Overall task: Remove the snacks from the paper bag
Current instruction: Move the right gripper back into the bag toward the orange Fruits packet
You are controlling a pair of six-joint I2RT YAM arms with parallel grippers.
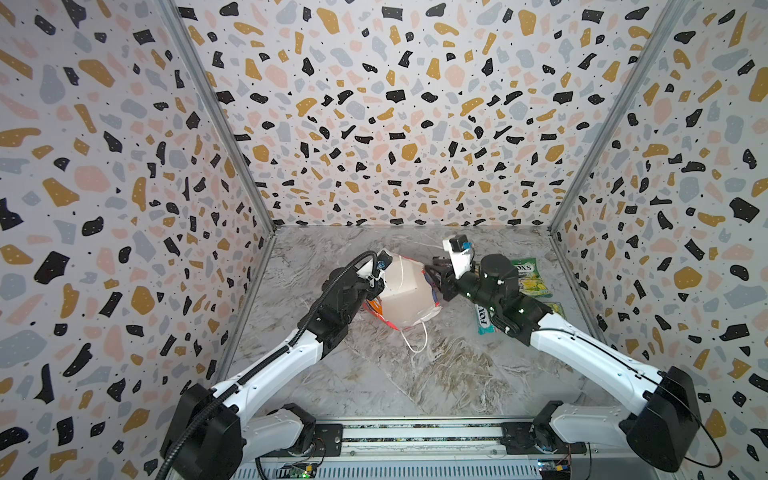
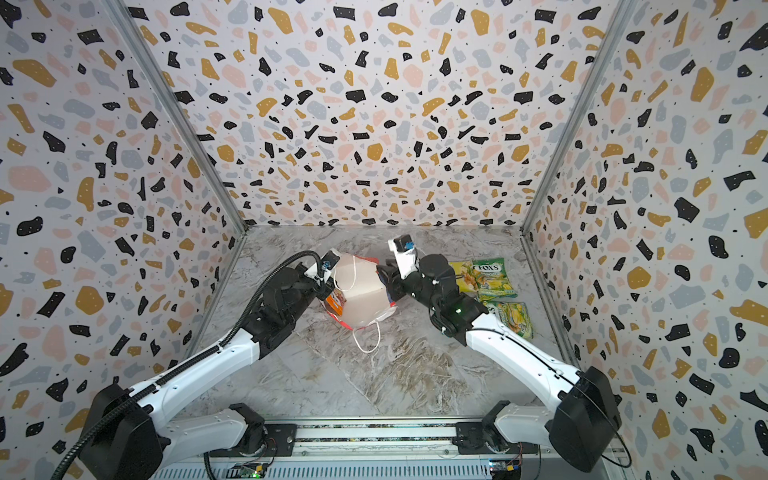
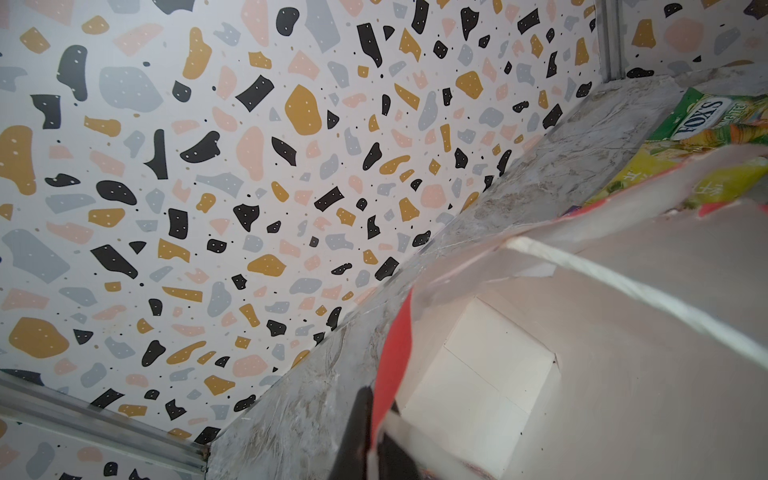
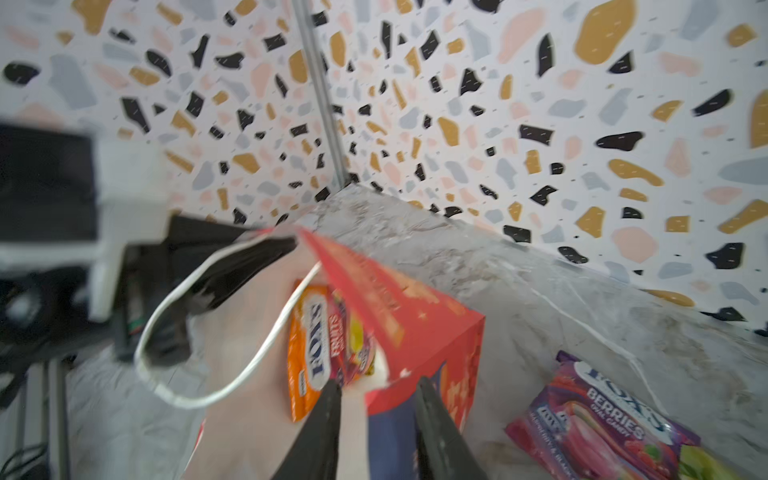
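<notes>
1. The paper bag [image 1: 401,291] sits mid-table toward the back, between the two grippers. Its mouth is spread wide, so both top views look onto its white inside (the red outside shows there only as a thin edge).
2. Inside it, near the wall on the left arm's side, lies an orange packet [image 4: 309,357] marked FOX'S. A white cord handle [image 1: 415,338] trails from the rim onto the table toward the front.
3. The left gripper [image 3: 374,424] is closed on the bag's rim, with red paper pinched between its black fingers.
4. The right gripper [image 4: 376,388] is at the opposite rim. Its two fingers stand apart and astride the bag's wall. The wrist view is blurred, and I cannot tell whether they press on anything.
5. Out of the bag, on the marble table [image 1: 415,374] to the right, lie:
   - a green packet [image 1: 528,276]
   - a teal packet [image 1: 482,320], partly under the right arm
   - a yellow-green packet [image 2: 513,318]
   - a purple berries packet [image 4: 602,424], near the bag
6. Terrazzo-patterned walls [image 1: 374,124] enclose the table on three sides.
</notes>
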